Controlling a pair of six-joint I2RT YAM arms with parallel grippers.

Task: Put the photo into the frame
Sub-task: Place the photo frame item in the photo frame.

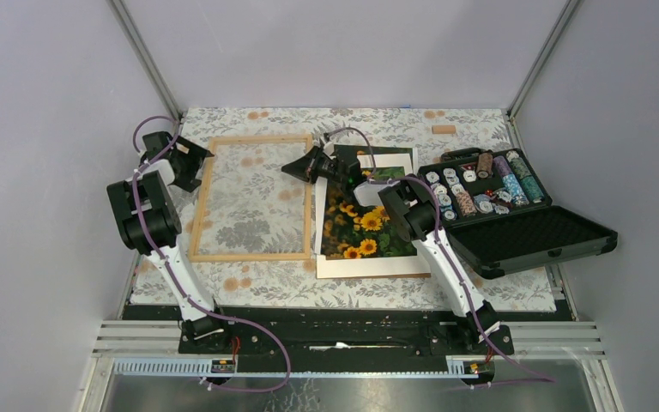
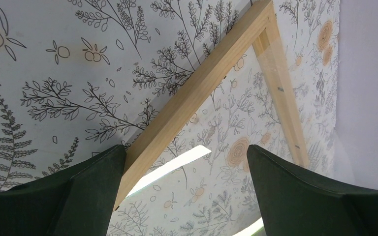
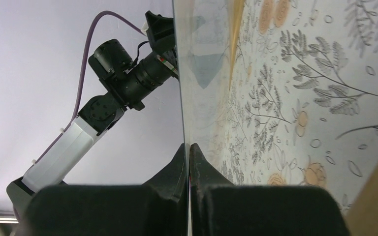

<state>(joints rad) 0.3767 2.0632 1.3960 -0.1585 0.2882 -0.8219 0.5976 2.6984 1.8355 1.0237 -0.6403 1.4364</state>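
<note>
The left pincer [image 2: 186, 150] gapes wide, the thin light-wood rectangular frame [image 2: 202, 83] just beyond its fingertips. The right pincer [image 3: 189, 152] is pinched on a thin clear pane [image 3: 204, 73].

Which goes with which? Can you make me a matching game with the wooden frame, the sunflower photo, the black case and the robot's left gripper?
Things:
1. the frame
2. the photo
3. black case
4. left gripper

Places and states:
A. far right, lid open, chips inside
B. on a white mat, between frame and case
C. open, over the frame's edge
D. flat on the flowery cloth, left of the photo

Pairs: 1-D, 2-B, 3-A, 4-C
</note>
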